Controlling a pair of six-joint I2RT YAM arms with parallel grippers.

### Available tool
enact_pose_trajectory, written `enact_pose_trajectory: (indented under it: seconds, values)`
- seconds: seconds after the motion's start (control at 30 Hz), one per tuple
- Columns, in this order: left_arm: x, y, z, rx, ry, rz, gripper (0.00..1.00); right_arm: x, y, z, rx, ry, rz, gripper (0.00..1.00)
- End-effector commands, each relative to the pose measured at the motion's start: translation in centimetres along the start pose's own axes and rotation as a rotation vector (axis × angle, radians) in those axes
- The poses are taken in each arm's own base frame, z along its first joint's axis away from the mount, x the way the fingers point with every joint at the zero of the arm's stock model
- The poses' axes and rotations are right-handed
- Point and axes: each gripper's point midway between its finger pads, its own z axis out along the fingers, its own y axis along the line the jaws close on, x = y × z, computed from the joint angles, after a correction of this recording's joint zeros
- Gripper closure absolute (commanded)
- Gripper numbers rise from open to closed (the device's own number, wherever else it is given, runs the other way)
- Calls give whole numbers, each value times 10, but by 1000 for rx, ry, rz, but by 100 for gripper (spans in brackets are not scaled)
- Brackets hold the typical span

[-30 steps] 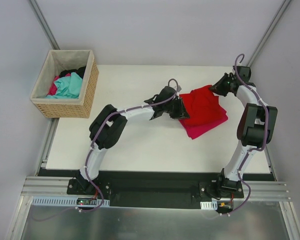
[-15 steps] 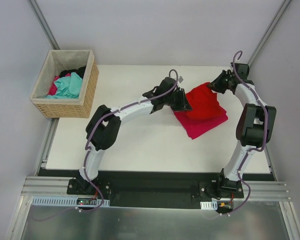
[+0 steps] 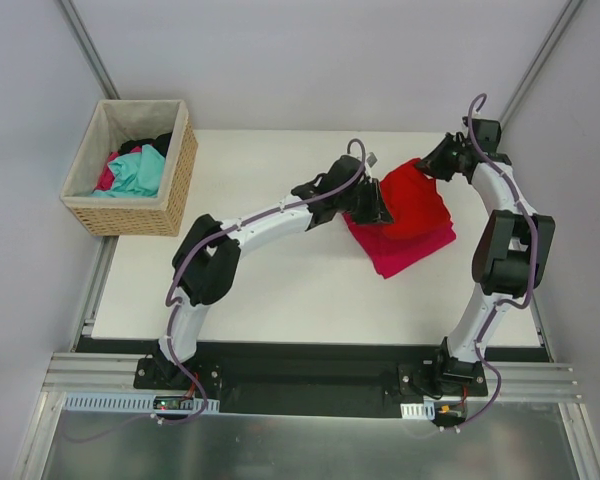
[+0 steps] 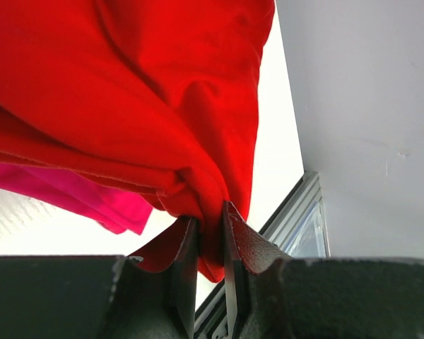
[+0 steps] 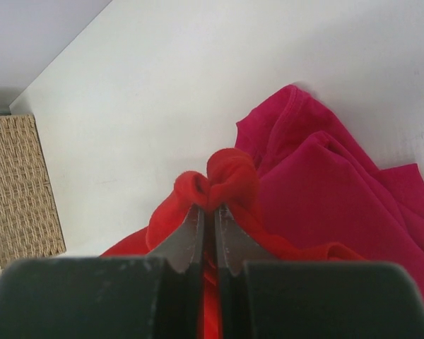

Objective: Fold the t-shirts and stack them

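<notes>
Both hands are clamped on the red t-shirt [image 3: 415, 200]. Left hand [image 4: 210, 219]: pinched on a bunched fold at the shirt's left edge, cloth squeezed between the two fingers, the rest of the shirt spreading away from it in the wrist view. Right hand [image 5: 213, 212]: fingers nearly together on a small wad of red cloth at the shirt's far right corner, with the wad poking out past the fingertips. The shirt hangs between the two hands over the far right part of the bench [image 3: 280, 270], rumpled, not flat. The pink t-shirt [image 3: 398, 255] lies on the bench directly under it, roughly folded, its near corner sticking out past the red one toward the arm bases. In the right wrist view it looks wrinkled. Can't tell whether red touches pink. A wicker basket [image 3: 183, 165] sits at the bench's far left corner, well apart from both shirts, with teal, pink and dark cloth inside.
</notes>
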Motion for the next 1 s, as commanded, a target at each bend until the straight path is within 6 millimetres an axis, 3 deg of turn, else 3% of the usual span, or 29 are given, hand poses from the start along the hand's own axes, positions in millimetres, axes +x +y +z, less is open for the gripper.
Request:
enact_pose_trajectory:
  seconds: [0.0,0.13,0.37,0.67,0.9,0.93,0.97]
  values:
    - [-2,-45,-18,78,-23,52,100,-24,31,-29,-47,-86,-69,99]
    - [20,-42,-8,67,21,53,100,-20,27,-27,-39,-76,-66,99]
    - [43,-26,1,29,61,42,100,-5,9,-15,-10,-37,-57,99]
    - [71,13,12,-7,95,21,100,21,-22,11,37,23,-30,99]
    - [92,38,28,5,123,-3,100,28,-35,26,57,44,-12,99]
    - [94,38,31,17,129,-4,99,27,-36,27,59,42,-12,99]
    - [98,41,36,25,144,-11,89,27,-36,28,59,42,-10,99]
